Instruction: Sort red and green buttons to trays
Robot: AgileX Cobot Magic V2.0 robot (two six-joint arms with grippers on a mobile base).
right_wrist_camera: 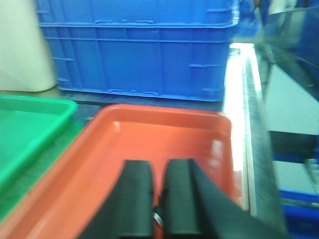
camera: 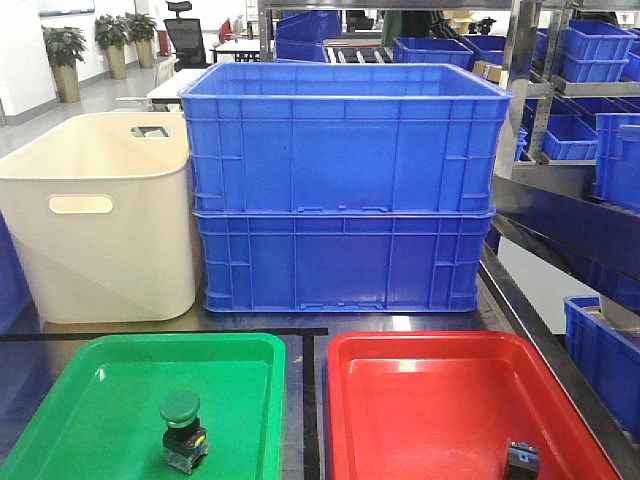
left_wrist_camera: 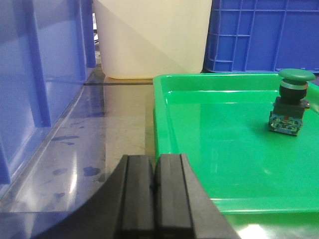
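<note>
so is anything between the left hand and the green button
Nothing visible. The left hand, shut, sits just outside the green tray; only the tray's low rim and bare floor lie between it and the green button, upright at far right.

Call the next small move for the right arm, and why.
Probably lift the right gripper straight up out of the red tray. The dark grey button already sits in that tray in the front view, and the green button stands in the green tray. In the right wrist view something small shows in the narrow gap between the fingers; whether it is gripped is unclear.
</note>
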